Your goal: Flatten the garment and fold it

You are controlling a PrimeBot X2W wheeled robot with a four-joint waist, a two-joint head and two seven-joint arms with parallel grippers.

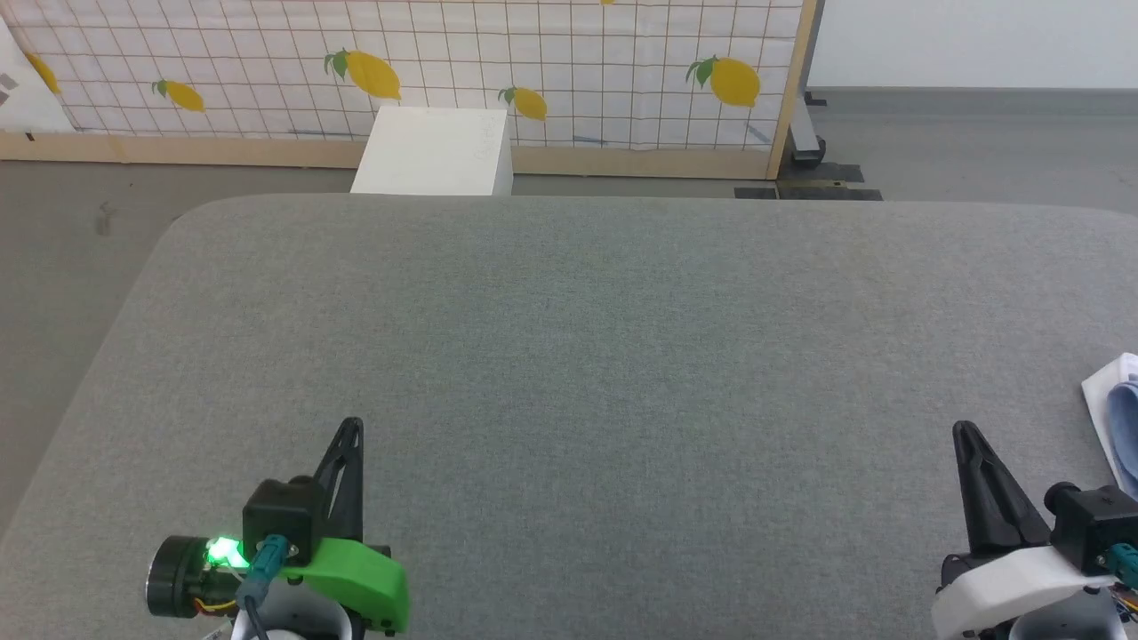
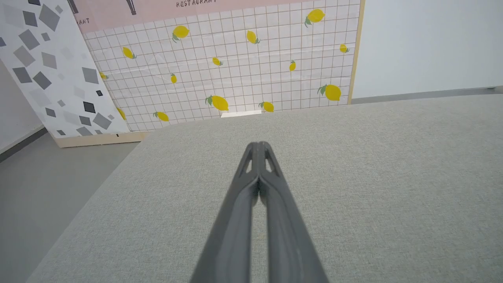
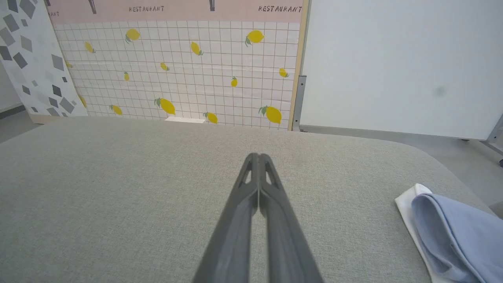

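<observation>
Garment point(image 3: 459, 232) lies right of the right tool point(image 3: 257, 156) — it and left tool point(image 2: 259, 144) closed, empty

A grey, fabric-covered worktop point(image 1: 569, 356) with rounded corners is stretching wide across the head view. The light blue garment point(image 1: 1124, 427) is lying directly on it near the right edge, gathered in soft folds, with a white band showing along its side. The grey cloth surface is lying smooth and flat.

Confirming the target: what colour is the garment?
Garment: light blue, white-edged; best in right wrist view.
</observation>
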